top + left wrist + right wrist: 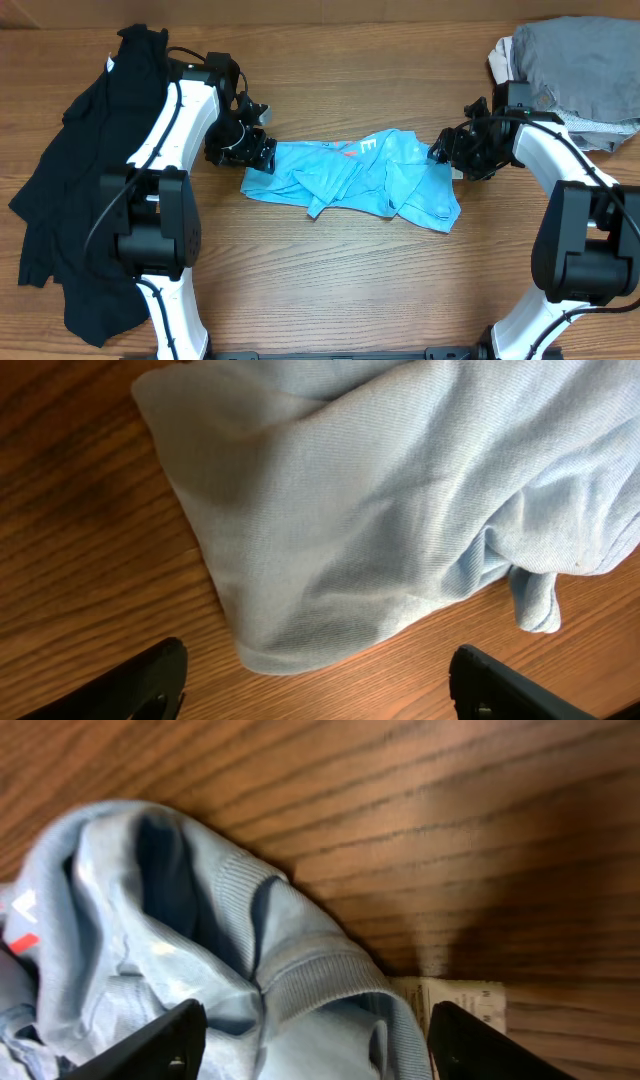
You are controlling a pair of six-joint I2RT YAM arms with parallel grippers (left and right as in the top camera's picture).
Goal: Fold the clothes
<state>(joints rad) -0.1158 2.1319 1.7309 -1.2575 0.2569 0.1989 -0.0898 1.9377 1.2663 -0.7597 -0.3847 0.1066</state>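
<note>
A light blue T-shirt [355, 180] with white lettering lies crumpled at the table's middle. My left gripper [250, 155] is open at its left end; the left wrist view shows the shirt's corner [330, 560] just ahead of the spread fingers [318, 685], with wood between them. My right gripper [445, 150] is open at the shirt's right end; in the right wrist view its fingers [315, 1040] straddle the ribbed collar [300, 975] with a white care label [450, 1000]. A black T-shirt [70, 200] lies heaped at the far left, partly under my left arm.
A grey garment pile [570, 65] sits at the back right corner, behind my right arm. The wooden table [330, 290] shows bare in front of the blue shirt.
</note>
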